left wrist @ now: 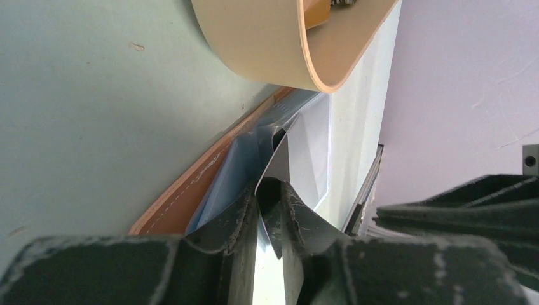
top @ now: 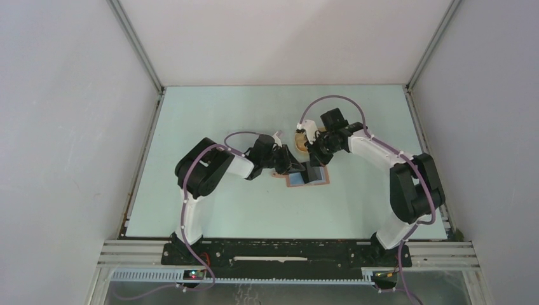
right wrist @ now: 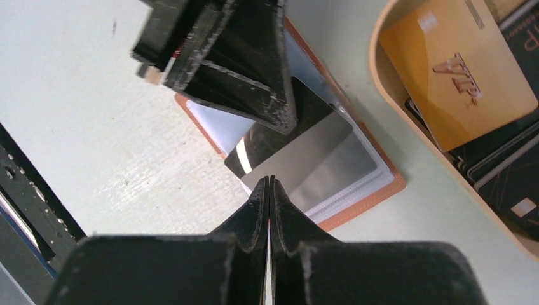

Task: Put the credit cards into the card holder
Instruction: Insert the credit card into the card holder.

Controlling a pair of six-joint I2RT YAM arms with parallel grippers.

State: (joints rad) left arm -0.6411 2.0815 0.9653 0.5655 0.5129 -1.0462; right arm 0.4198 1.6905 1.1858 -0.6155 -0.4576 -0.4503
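Observation:
The reddish-brown card holder (top: 309, 178) lies open on the table, its clear pockets up (right wrist: 375, 190). A silver credit card (right wrist: 311, 152) rests on those pockets. My left gripper (left wrist: 278, 190) is at the card's left edge. Its jaws are a little apart, and the card (left wrist: 279, 159) leans against one finger between them. My right gripper (right wrist: 269, 180) is shut and empty, with its tips above the card's far edge. An orange-yellow credit card (right wrist: 457, 63) lies in the beige tray (left wrist: 254, 38) just beyond the holder.
The beige oval tray (top: 300, 141) also holds several dark cards (right wrist: 508, 171). Both arms crowd the table's middle, wrists nearly touching. White walls and metal rails close in the table on the left, right and far sides.

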